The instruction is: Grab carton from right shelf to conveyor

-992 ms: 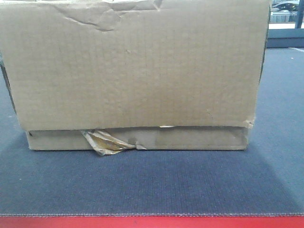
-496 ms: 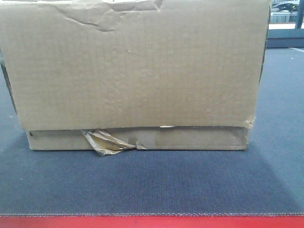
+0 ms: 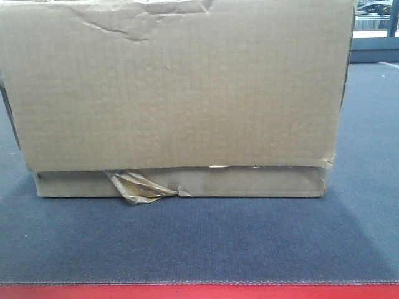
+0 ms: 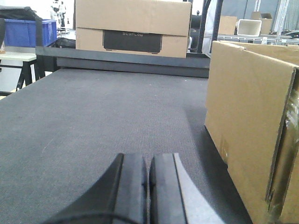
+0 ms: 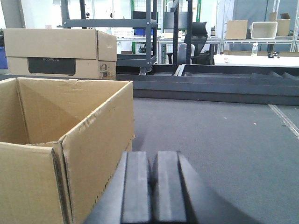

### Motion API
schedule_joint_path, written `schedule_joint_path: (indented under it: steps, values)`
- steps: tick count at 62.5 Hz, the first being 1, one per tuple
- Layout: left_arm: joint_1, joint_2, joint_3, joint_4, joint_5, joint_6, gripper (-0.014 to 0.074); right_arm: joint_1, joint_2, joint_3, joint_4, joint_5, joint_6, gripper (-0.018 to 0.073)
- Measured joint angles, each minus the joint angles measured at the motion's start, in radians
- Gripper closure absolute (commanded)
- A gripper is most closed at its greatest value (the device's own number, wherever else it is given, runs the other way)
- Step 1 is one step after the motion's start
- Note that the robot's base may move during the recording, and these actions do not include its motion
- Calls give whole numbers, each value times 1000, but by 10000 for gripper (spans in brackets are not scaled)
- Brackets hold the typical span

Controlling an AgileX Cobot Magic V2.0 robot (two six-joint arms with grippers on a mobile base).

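Brown corrugated carton (image 3: 177, 93) stands open-topped on the dark grey woven conveyor (image 3: 199, 240) surface behind its red border strip (image 3: 199, 291), between the left tool (image 4: 148, 184) and the right tool (image 5: 152, 186), both pressed together, empty and clear of it.

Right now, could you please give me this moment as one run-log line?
carton: resting on conveyor | left gripper: shut, empty | right gripper: shut, empty
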Motion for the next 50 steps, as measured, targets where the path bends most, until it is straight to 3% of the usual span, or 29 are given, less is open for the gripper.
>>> schedule_joint_path:
  steps: [42, 50]
  values:
    - [0, -2, 0, 0, -5, 0, 582, 0, -2, 0, -4, 0, 0, 625]
    - [0, -2, 0, 0, -5, 0, 582, -29, -4, 2, -8, -2, 0, 625]
